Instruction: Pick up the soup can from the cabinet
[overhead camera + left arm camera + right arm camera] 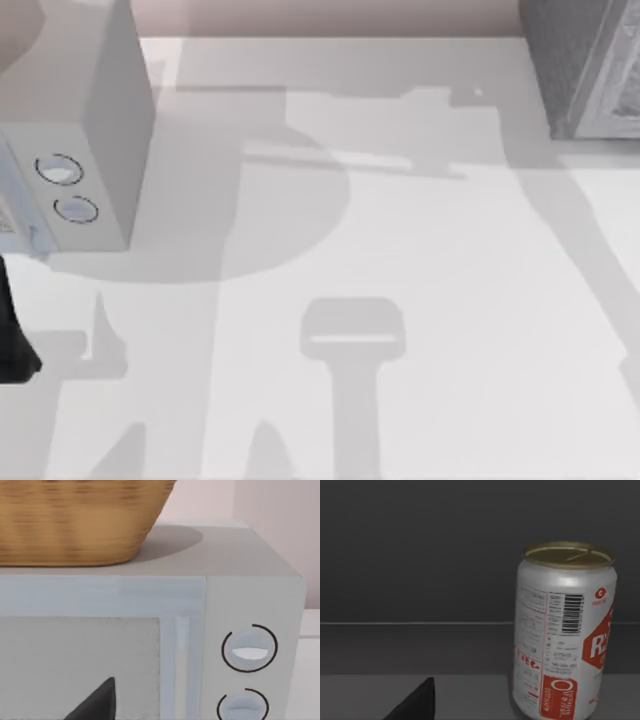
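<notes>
White-and-red labelled soup can (563, 630) with a gold lid is seen upright on a grey shelf inside a dark interior, judged to be the dark grey speckled cabinet (590, 65) at the white bench's (420, 300) far right. Approach step is judged in hand: nothing is gripped yet. Right pincer (415, 702) is near the can, off to one side; open or closed cannot be told. Next move calls for centring on the can before closing. Left pincer (95, 702) is parked facing the pale grey two-dial box (260, 605), on which a woven wicker basket (75, 520) sits; basket contents are not visible.
</notes>
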Controlling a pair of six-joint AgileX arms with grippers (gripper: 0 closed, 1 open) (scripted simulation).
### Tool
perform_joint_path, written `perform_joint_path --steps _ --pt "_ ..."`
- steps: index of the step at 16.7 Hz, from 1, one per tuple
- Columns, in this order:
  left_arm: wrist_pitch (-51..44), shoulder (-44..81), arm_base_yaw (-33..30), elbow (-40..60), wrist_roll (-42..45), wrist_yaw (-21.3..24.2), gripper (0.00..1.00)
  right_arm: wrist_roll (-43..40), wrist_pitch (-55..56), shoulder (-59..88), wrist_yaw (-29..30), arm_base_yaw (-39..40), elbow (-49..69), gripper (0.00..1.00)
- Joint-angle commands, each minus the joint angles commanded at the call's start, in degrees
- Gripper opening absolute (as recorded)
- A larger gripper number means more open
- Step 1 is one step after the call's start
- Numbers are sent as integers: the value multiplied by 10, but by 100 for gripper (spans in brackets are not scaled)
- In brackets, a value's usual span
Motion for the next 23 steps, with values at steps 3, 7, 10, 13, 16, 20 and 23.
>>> perform_joint_path --steps 3,7,10,13,16,20,23 --pt "0 0 0 0 0 0 100 0 -1 39 -8 -7 41 100" --pt "0 0 0 0 0 0 100 0 -4 112 -23 -24 117 100" --pt "0 0 0 0 0 0 100 0 -4 128 -27 -28 134 100" --pt "0 0 0 0 0 0 100 0 -4 128 -27 -28 134 92" --pt "0 0 0 0 0 0 100 0 -4 128 -27 -28 134 70" --pt "0 0 0 0 0 0 100 0 -4 128 -27 -28 134 40" --pt "0 0 0 0 0 0 100 0 -4 128 -27 -28 134 17"
